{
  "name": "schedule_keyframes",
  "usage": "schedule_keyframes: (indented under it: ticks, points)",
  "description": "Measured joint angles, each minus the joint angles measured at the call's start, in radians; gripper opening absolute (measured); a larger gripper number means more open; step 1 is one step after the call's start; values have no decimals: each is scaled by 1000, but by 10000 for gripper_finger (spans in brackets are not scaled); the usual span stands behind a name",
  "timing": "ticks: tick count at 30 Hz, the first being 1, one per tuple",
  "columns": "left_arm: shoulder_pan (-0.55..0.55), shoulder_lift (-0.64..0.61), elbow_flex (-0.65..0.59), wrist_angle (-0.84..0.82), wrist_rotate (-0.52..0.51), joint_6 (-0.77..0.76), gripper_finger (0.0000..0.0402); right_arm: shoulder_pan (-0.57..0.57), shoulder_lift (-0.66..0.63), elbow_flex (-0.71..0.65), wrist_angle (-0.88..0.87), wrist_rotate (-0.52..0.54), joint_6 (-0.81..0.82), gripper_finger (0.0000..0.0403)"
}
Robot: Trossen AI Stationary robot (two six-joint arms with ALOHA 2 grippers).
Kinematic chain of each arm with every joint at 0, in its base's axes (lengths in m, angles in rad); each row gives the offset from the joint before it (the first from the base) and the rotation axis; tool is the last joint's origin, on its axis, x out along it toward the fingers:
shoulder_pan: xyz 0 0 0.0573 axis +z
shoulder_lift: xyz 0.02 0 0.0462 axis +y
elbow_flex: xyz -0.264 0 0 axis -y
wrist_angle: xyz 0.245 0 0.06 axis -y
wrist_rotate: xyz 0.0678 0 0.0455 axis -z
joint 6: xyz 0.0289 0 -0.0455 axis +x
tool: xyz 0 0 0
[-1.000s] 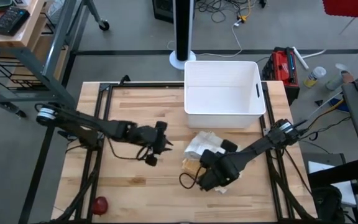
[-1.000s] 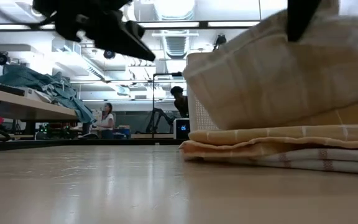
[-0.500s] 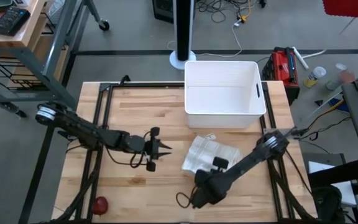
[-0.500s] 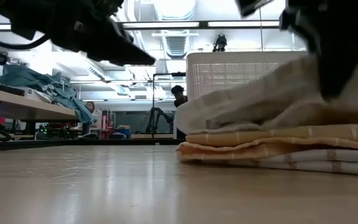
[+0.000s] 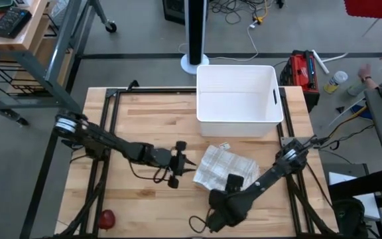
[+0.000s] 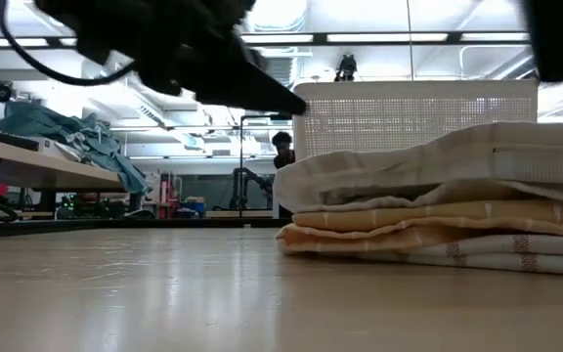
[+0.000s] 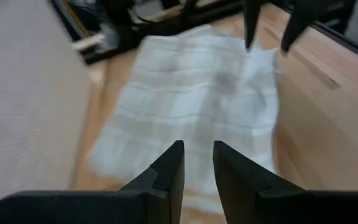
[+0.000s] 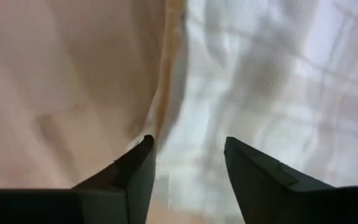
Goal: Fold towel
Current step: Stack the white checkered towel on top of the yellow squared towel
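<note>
I'm seeing the right gripper hovering at the near edge of the folded towel, fingers spread and gripping nothing. The left gripper is pointing at the towel's left edge, narrowly parted, empty. The white bin is sitting beyond the towel.

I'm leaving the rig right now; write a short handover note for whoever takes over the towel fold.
Left gripper: narrow gap between the fingers, empty, beside the towel's left edge.
Right gripper: open, empty, at the towel's near edge.
White checked cloth towel: folded in layers on the wooden table, in front of the white plastic bin.
Done: folds stacked.
Left: probably tidying or a last fold; check first.
</note>
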Motion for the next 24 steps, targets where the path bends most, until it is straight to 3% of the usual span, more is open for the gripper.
schedule_keyframes:
  ticks: [5, 8, 13, 16, 19, 22, 24]
  points:
    - [1, 171, 150, -14, 16, 3, 76, 46, -97, -12, -45, 28, 95, 194]
    - [12, 269, 270, -94, 22, 39, 76, 76, -154, -61, -69, 107, 200, 189]
    - [21, 437, 469, -254, 123, 66, 76, 108, -230, -188, -59, 246, 371, 167]
    - [21, 501, 560, -346, 134, 76, 76, 105, -236, -275, -11, 266, 426, 143]
    - [21, 530, 603, -389, 156, 86, 76, 103, -237, -375, 149, 277, 418, 114]
    - [21, 540, 622, -392, 170, 82, 76, 98, -235, -465, 307, 229, 380, 81]
    - [21, 539, 625, -402, 169, 76, 76, 98, -236, -504, 323, 165, 389, 57]
